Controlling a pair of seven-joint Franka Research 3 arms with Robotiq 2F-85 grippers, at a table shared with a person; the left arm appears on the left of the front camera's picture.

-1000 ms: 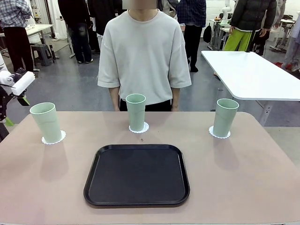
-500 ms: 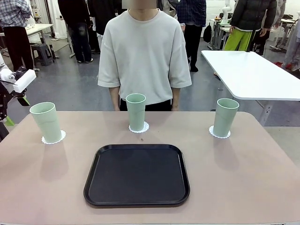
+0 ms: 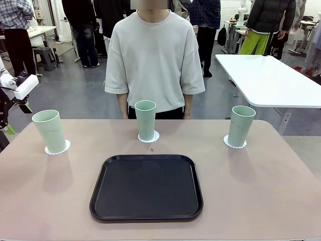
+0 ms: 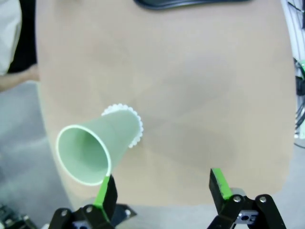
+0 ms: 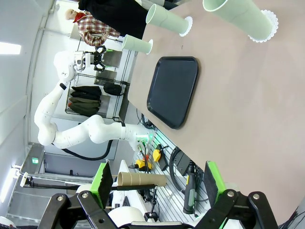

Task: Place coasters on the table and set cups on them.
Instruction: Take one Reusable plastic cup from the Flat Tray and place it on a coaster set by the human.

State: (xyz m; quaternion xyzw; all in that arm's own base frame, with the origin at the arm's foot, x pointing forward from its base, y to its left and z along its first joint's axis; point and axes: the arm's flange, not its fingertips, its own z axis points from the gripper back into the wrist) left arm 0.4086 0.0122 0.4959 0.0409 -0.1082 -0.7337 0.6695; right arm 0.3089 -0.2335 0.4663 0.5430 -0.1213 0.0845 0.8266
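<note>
Three mint-green cups stand on doily coasters across the far half of the beige table (image 3: 261, 191).

The left cup (image 3: 49, 130), middle cup (image 3: 145, 119) and right cup (image 3: 241, 125) each sit upright on a coaster (image 3: 233, 144), beyond a black tray (image 3: 146, 188). The left end effector (image 4: 162, 191) hangs wide open to the left of the left cup; the right end effector (image 5: 157, 183) is also wide open, holding nothing.

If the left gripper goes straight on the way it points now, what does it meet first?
Probably the bare table. The left gripper is open and looks down at bare tabletop between its fingers; the cup on its coaster stands just off that line, beside one finger. Depth is unclear.
</note>
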